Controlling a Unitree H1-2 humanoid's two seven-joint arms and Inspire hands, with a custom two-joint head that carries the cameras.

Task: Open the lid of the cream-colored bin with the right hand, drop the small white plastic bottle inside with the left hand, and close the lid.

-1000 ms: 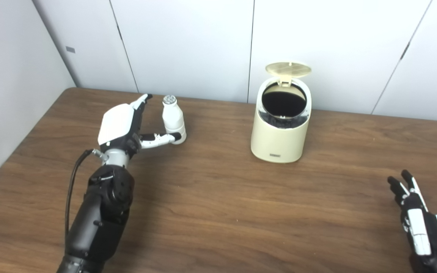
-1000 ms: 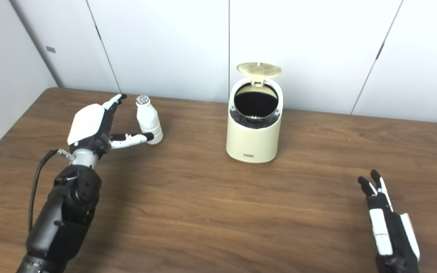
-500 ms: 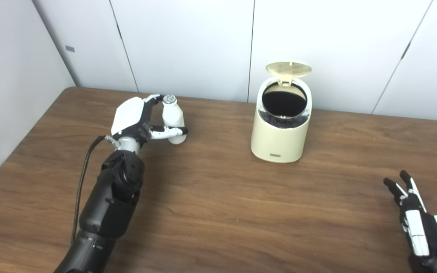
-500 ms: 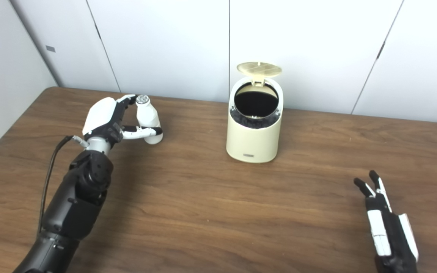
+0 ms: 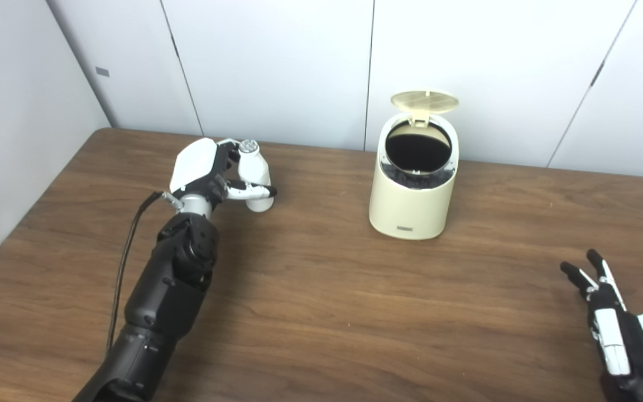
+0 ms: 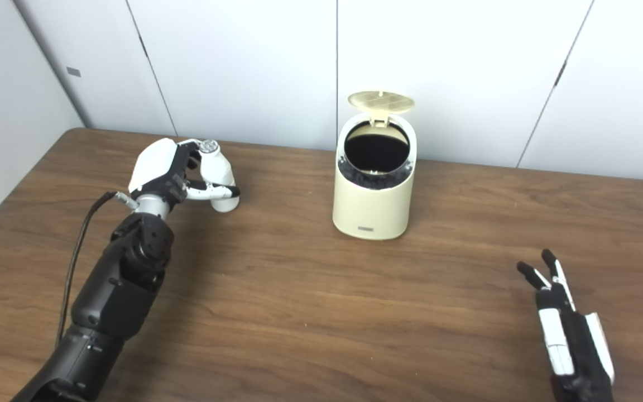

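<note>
The left robot hand point(image 5: 201, 173) grips the upright bottle point(image 5: 255, 176) on the bench point(image 5: 321, 312). The bin point(image 5: 412, 178) stands with its lid point(image 5: 424, 101) raised. The right robot hand point(image 5: 617, 329) rests empty, fingers spread.

The only marking is a small dark label point(image 5: 404, 228) low on the front wall of the cream-colored bin point(image 5: 411, 206), just above its base. Its characters are too small and blurred to read. No other text, number or sign can be made out.
</note>
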